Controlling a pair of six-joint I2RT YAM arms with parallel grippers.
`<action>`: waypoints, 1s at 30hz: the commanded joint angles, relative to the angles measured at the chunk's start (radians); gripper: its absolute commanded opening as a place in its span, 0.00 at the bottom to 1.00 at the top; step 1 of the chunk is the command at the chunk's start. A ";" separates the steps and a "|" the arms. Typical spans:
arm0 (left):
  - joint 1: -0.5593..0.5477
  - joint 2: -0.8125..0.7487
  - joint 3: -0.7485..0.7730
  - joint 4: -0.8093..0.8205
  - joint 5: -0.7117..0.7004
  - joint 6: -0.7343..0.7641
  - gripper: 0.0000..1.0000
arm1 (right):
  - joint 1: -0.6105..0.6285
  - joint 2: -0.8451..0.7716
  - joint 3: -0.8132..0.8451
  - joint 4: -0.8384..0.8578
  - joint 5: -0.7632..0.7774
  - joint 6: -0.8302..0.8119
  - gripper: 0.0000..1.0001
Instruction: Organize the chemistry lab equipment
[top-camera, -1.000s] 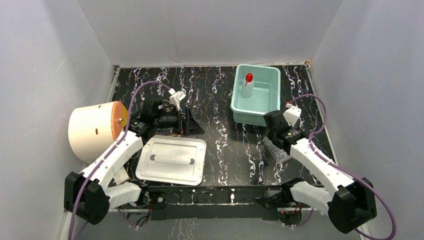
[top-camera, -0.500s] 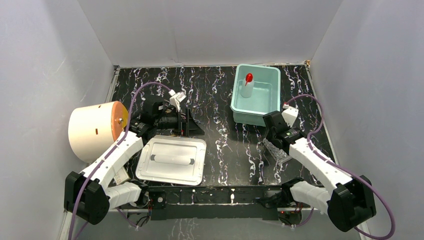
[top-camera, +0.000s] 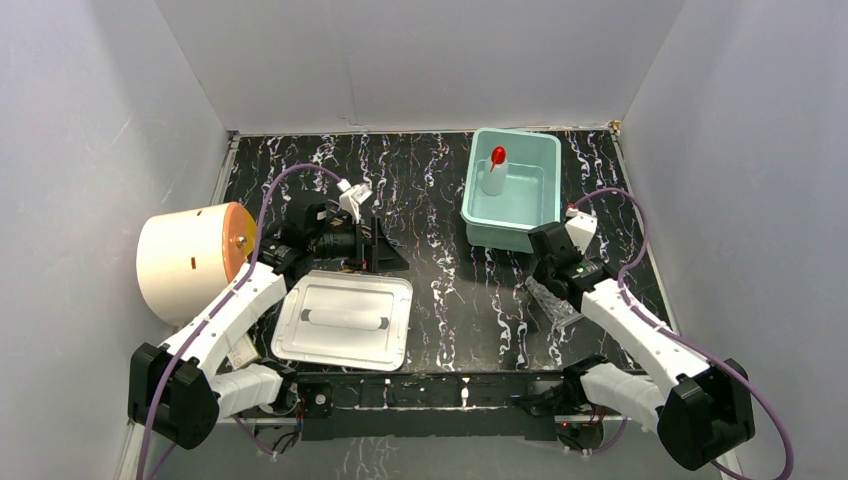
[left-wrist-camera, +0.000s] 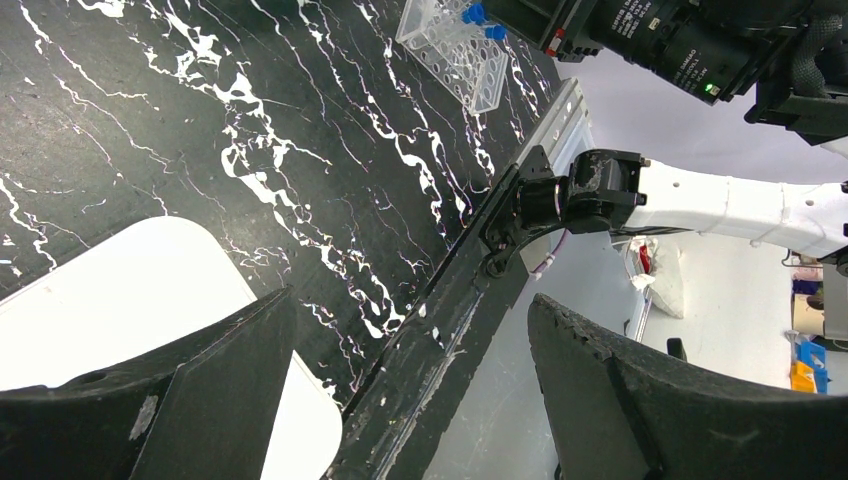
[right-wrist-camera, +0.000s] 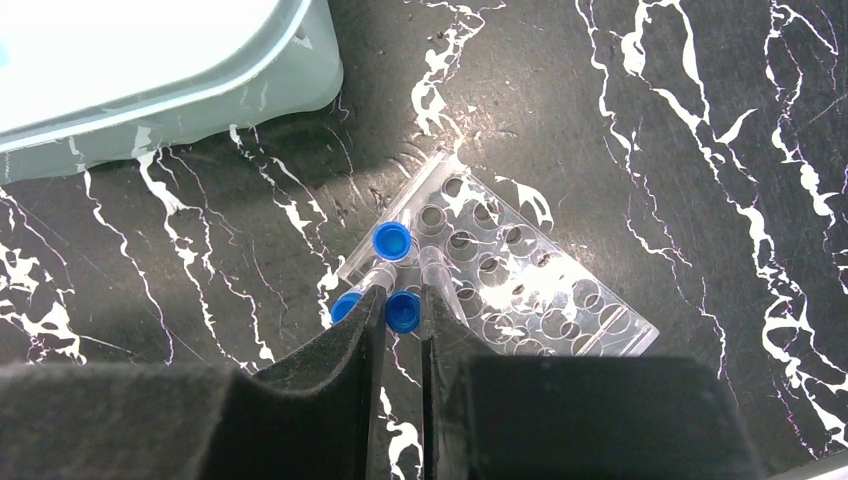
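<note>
Comparing with a second back, what is noted as changed? (Obs. 1)

Little. The right arm's elbow has been swung a shade lower, but the right gripper (right-wrist-camera: 402, 293) has barely been moved. It is kept over the rack (right-wrist-camera: 520, 290), at 4 o'clock on the table (top-camera: 440, 180). The rack has not been displaced. (Obs. 2)

And the fingers? (Obs. 1)

They are drawn in on a tube (right-wrist-camera: 403, 314), whose blue cap is pinched between the tips. Two more capped tubes are seen just beside it, at the rack's corner. Whether the held tube sits in a well cannot be told. (Obs. 2)

What is meant for the task? (Obs. 1)

A grip is judged set, with the lift not yet made. A straight pull is called for, or the light rack may be dragged along. The bottle (top-camera: 494, 172) is already stood upright in the bin (top-camera: 500, 232), at 1 o'clock. (Obs. 2)

The left gripper (left-wrist-camera: 410, 305)? (Obs. 1)

It is unchanged. It is held near the tray's (top-camera: 330, 345) far edge, at 9 o'clock, with the fingers wide apart and nothing between them. (Obs. 2)

Surface and room? (Obs. 1)

The tabletop is black with white veining, and glare is noted beside the rack. Pale grey walls are set on three sides. The cylinder (top-camera: 185, 262) is laid against the left wall, at 9 o'clock. (Obs. 2)
</note>
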 joint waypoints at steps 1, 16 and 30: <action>-0.003 -0.009 -0.002 0.021 0.017 -0.001 0.84 | -0.004 -0.029 0.019 0.004 0.005 -0.017 0.23; -0.003 0.002 -0.003 0.030 0.023 -0.003 0.84 | -0.004 -0.090 0.008 -0.031 -0.068 -0.053 0.26; -0.003 -0.008 -0.018 0.031 0.017 -0.005 0.84 | -0.003 -0.104 -0.031 -0.023 -0.143 -0.076 0.29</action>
